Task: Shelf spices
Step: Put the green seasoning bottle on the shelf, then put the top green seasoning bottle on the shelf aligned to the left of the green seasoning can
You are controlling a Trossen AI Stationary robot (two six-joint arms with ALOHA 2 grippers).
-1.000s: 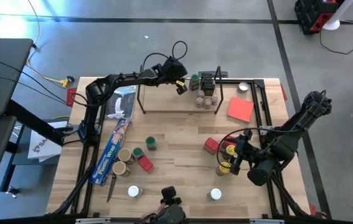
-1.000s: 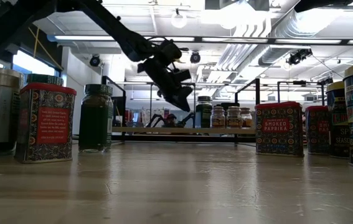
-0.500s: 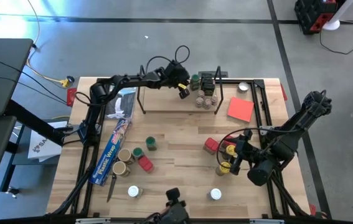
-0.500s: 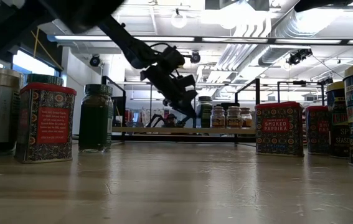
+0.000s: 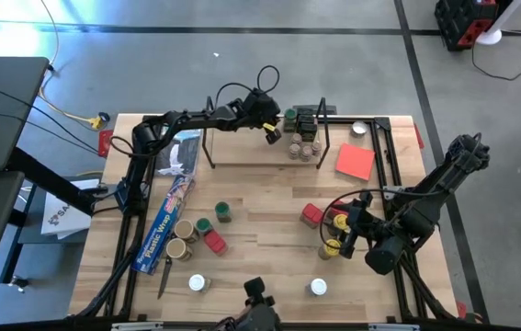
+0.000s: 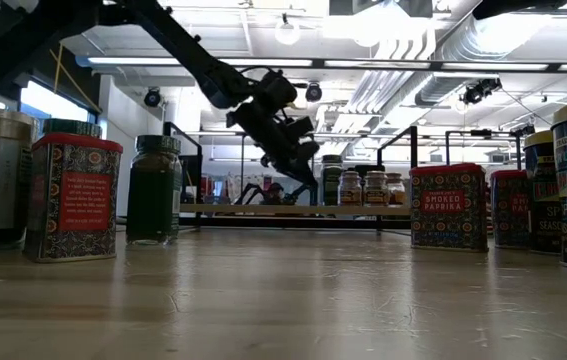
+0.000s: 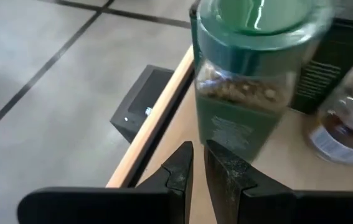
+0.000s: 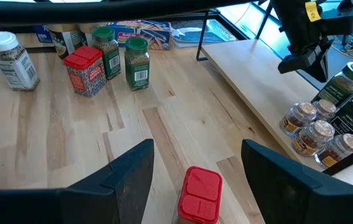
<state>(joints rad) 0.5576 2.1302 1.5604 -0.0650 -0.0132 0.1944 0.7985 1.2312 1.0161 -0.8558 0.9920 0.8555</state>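
The light-wood shelf (image 5: 251, 152) stands at the table's far side. At its right end stand a green-lid jar (image 5: 289, 116), a dark box (image 5: 307, 119) and several small jars (image 5: 302, 147). My left gripper (image 5: 270, 134) is shut, just above the shelf board. Its fingertips (image 7: 192, 155) are right at the green-lid jar's lower wall (image 7: 238, 134). My right gripper (image 5: 345, 232) is open and empty at the table's right. It hovers over a red tin (image 8: 200, 193), with yellow-lid jars (image 5: 334, 248) beside it. My left gripper's shut fingertips (image 7: 220, 155) stand at the foot of the green-lid jar, coming from the table's left and slanting down. I cannot tell whether they touch it. The jar stands upright on the shelf board.
Loose spices stand on the near left of the table: green-lid jars (image 5: 223, 211), a red tin (image 5: 214, 242), tan-lid jars (image 5: 184, 230) and white-lid jars (image 5: 198, 283). A long blue wrap box (image 5: 166, 225) lies at the left. A red sheet (image 5: 355, 161) lies at the far right.
My left gripper has moved toward the table's right along the shelf and a little down, ending at the green-lid jar.
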